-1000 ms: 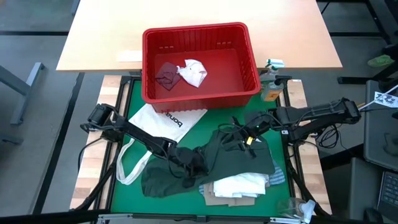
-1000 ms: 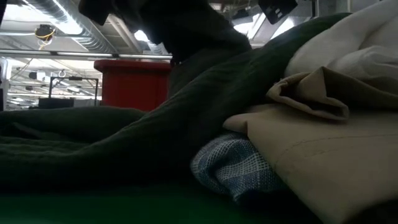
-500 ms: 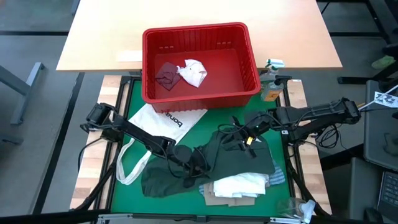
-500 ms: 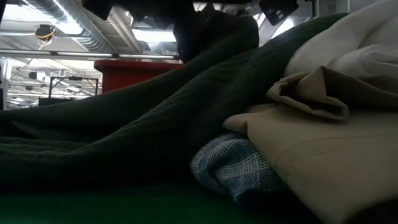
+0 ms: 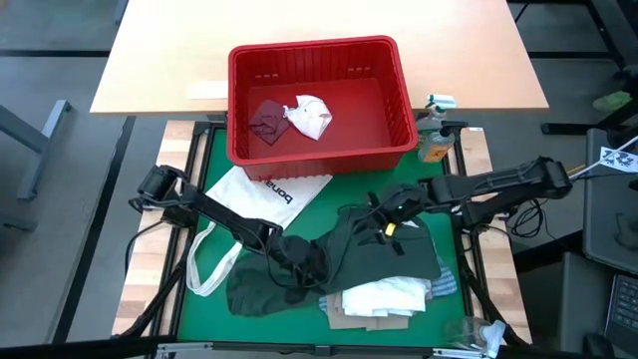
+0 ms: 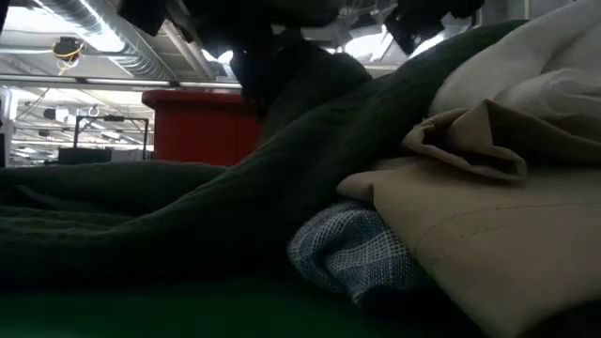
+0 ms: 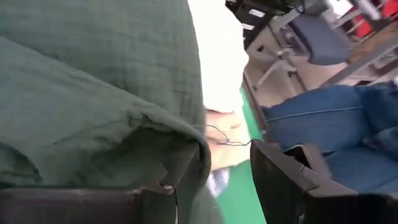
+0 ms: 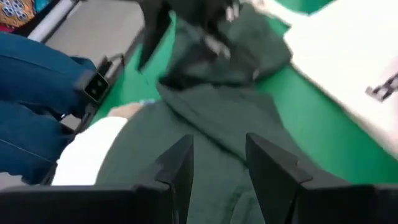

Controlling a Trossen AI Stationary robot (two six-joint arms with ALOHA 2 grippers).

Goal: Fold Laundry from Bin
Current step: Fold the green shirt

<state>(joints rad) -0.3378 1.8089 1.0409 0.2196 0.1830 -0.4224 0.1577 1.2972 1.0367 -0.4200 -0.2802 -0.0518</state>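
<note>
1. High view: the dark green-grey top (image 5: 369, 254) lies on the surface's green mat, below the red bin (image 5: 321, 100); left pincer (image 5: 307, 267) and right pincer (image 5: 389, 217) are over it.
2. Left wrist view: fingers apart, empty.
3. Right wrist view: fingers parted above the top, gripping nothing.

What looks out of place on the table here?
The white tote lies on the mat with its straps sprawled, partly under the left arm. The green top is rumpled over the folded stack, not flat. Two small pieces remain in the bin.
</note>
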